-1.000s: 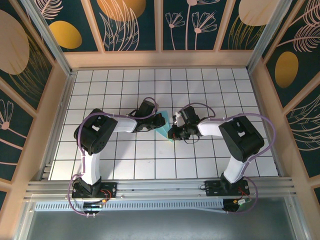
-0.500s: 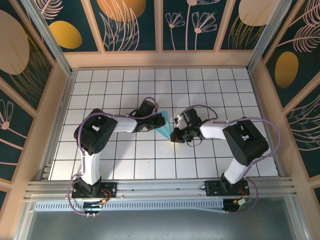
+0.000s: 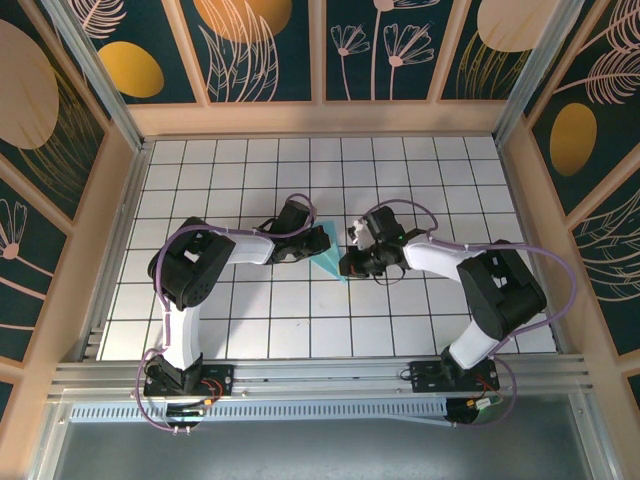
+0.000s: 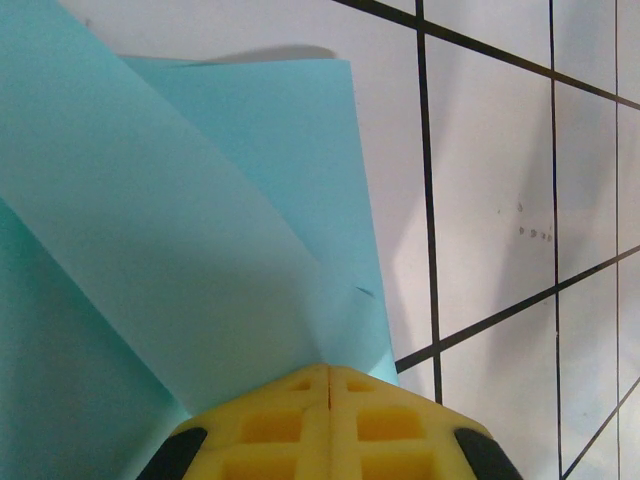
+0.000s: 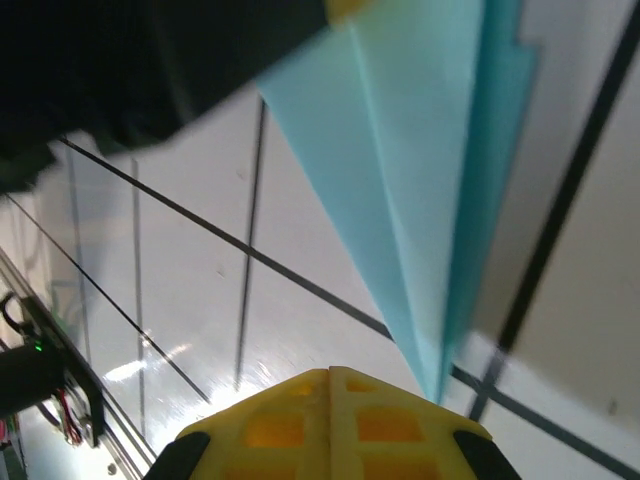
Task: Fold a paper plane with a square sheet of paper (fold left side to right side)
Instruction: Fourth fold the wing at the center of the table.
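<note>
White grid-tiled table (image 3: 230, 330); near its middle, well off every edge, slim pointed light cyan paper plane (image 3: 329, 262), tip toward near edge. Left yellow-fingered gripper (image 4: 328, 370) pinching wide end. Right yellow-fingered gripper (image 5: 330, 372) pressed together at tip; caught or merely beside, cannot tell. Judged late stage: left-onto-right fold. Next: anchor tip, carry left flap across, crease flat.

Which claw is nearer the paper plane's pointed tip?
Right. The right claw sits at the tip of the paper plane; the left claw clamps its wide end, farther from the tip.
</note>
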Motion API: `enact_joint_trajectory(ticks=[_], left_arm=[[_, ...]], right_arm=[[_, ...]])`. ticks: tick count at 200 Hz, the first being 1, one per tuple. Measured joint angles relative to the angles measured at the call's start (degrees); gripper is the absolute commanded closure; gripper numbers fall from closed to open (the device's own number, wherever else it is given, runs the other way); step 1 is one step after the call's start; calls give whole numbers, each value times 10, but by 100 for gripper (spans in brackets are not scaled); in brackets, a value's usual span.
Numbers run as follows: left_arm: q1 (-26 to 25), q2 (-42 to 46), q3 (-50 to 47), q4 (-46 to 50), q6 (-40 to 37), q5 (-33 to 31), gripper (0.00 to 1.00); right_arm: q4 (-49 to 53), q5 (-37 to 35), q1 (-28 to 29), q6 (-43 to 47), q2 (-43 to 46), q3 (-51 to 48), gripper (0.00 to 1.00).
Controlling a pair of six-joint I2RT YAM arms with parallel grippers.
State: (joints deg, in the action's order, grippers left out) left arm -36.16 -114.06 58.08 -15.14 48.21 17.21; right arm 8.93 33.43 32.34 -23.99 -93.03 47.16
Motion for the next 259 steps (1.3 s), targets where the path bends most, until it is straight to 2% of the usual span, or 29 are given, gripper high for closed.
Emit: enact_joint_trajectory(ticks=[89, 154, 259], left_arm=[[0, 0, 0, 0, 0, 1, 100], [0, 0, 0, 0, 0, 2, 100], [2, 0, 0, -1, 1, 0, 100]], right_arm=[[-90, -9, 0, -33, -94, 38, 100], [-125, -24, 0, -45, -121, 48, 100], [-122, -48, 6, -29, -131, 50, 100]])
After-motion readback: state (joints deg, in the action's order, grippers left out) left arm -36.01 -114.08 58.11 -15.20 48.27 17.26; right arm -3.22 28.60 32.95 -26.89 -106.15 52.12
